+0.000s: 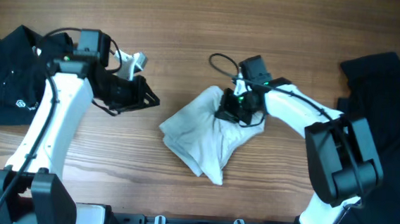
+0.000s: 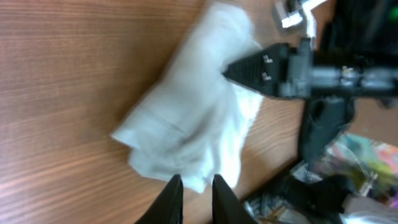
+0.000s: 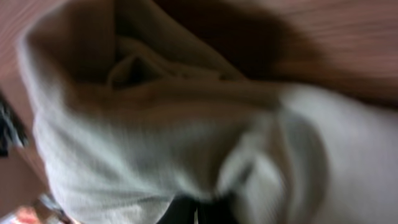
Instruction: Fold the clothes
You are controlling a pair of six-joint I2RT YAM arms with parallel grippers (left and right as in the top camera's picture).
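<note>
The cream T-shirt (image 1: 202,133) lies bunched in a crumpled heap at the table's middle. My right gripper (image 1: 237,111) is pressed into its upper right part and shut on a fold of the fabric. In the right wrist view the T-shirt (image 3: 155,137) fills the frame and the fingertips (image 3: 199,213) are pinched on it. My left gripper (image 1: 139,93) hovers left of the shirt, apart from it. In the left wrist view its fingers (image 2: 196,183) are a little apart and empty, with the shirt (image 2: 193,118) beyond them.
A black garment with a small white logo (image 1: 8,77) lies at the table's left edge. Another black garment (image 1: 391,104) lies at the right edge. Bare wooden table (image 1: 192,27) lies between them.
</note>
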